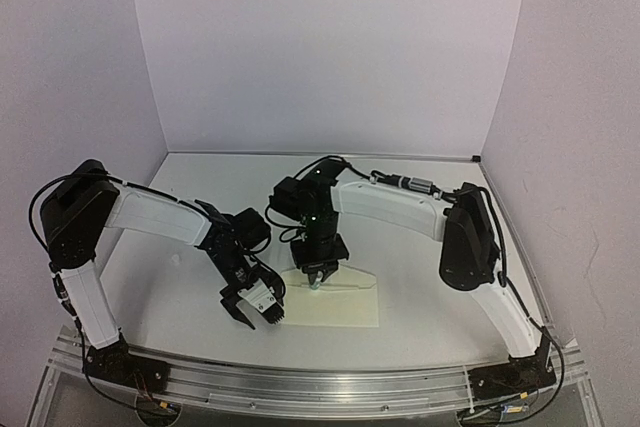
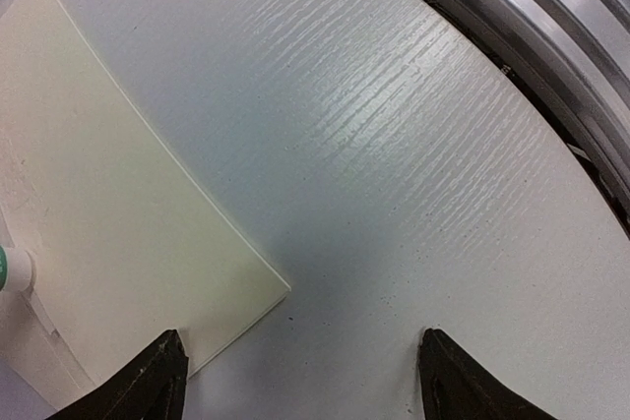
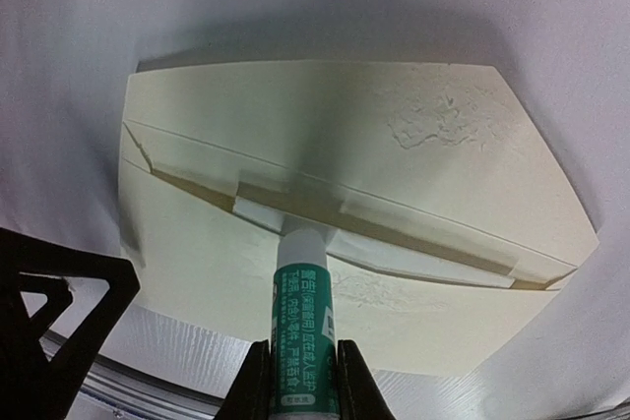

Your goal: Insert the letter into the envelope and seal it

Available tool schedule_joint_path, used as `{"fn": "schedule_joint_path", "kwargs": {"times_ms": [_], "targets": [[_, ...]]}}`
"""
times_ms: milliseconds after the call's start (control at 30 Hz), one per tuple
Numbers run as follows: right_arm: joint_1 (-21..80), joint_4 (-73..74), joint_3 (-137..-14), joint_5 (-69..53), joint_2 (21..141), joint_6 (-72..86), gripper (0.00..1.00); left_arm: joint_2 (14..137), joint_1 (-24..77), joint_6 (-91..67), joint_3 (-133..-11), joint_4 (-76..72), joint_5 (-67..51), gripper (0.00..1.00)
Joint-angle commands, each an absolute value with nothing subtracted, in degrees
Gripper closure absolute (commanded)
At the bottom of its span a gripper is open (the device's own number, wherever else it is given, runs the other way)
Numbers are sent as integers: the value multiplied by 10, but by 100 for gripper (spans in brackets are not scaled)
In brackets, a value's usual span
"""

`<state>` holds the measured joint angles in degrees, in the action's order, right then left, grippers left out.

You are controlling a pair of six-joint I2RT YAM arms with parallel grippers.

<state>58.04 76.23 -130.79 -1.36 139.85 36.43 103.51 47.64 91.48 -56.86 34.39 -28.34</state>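
Observation:
The pale cream envelope lies flat on the table near the front, its flap open toward the back. My right gripper is shut on a green-and-white glue stick. The stick points down and its white tip touches the envelope at the crease between flap and body. A wrinkled wet-looking patch shows on the flap. My left gripper hangs open just above the envelope's near left corner, one finger over the paper and the other over bare table. The letter is hidden.
The metal rail runs along the table's front edge, close in front of the left gripper. The two arms stand close together over the envelope. White walls enclose the table on three sides.

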Motion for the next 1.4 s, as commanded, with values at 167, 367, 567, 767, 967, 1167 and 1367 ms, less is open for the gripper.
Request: {"fn": "schedule_joint_path", "kwargs": {"times_ms": [167, 367, 567, 767, 967, 1167, 1367], "targets": [[584, 971, -1224, -25, 1299, 353, 100, 1068, 485, 916, -546, 334, -241, 20], [584, 924, -1258, -48, 1333, 320, 100, 1066, 485, 883, -585, 368, -276, 22], [578, 861, -1242, -66, 1349, 292, 100, 1040, 430, 743, -699, 454, -430, 24], [558, 809, -1237, -93, 1346, 298, 100, 1010, 410, 479, -626, 300, -437, 45], [556, 800, -1236, -101, 1345, 299, 100, 1014, 427, 334, -605, 185, -403, 50], [546, 737, -1186, -130, 1334, 304, 100, 1033, 439, 350, -587, 108, -370, 39], [544, 747, -1197, -117, 1312, 322, 100, 1066, 444, 409, -599, 99, -358, 37]]}}
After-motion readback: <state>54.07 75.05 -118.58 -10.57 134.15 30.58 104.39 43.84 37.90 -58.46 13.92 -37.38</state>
